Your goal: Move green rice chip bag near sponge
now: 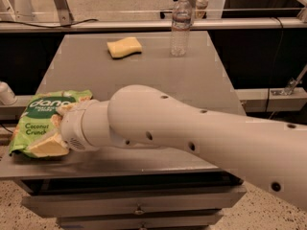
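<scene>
The green rice chip bag (36,119) lies flat at the table's front left corner, its "dang" band and "Coconut Crunch" text partly showing. My gripper (53,128) is right on the bag's right half and looks open: one cream fingertip (45,146) rests at the bag's lower edge and the other shows near its upper edge. My thick white arm (192,133) covers only part of the bag's right side. The pale yellow sponge (124,47) lies at the far middle of the table, well away from the bag.
A clear plastic water bottle (181,25) stands at the far right of the grey table (158,71), right of the sponge. A white object (5,94) sits off the table's left edge. Drawers sit below the front edge.
</scene>
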You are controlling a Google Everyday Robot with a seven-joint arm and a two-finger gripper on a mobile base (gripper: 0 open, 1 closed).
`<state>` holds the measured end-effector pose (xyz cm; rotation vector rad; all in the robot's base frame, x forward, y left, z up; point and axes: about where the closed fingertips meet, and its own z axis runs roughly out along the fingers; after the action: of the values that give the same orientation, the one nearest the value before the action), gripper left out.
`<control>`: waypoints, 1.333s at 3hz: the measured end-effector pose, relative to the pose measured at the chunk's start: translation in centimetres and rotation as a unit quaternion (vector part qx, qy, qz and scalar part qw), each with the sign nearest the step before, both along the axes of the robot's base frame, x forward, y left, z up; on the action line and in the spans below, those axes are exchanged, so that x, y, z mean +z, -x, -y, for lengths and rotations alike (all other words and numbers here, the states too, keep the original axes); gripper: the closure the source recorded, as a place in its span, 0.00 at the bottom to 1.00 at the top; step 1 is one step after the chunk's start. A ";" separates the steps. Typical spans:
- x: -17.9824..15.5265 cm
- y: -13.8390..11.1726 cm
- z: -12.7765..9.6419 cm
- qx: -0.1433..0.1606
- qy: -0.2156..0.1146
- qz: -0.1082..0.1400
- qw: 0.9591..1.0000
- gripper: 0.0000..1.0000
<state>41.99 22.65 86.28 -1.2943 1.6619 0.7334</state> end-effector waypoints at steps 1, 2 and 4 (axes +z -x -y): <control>0.3 -0.4 0.8 -0.021 0.002 0.009 1.000 0.65; 1.0 -1.0 2.2 -0.040 0.010 0.022 0.999 0.87; 1.5 -1.7 5.0 -0.063 0.038 0.041 0.996 1.00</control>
<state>43.66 17.60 87.76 -1.2427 1.7020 0.5395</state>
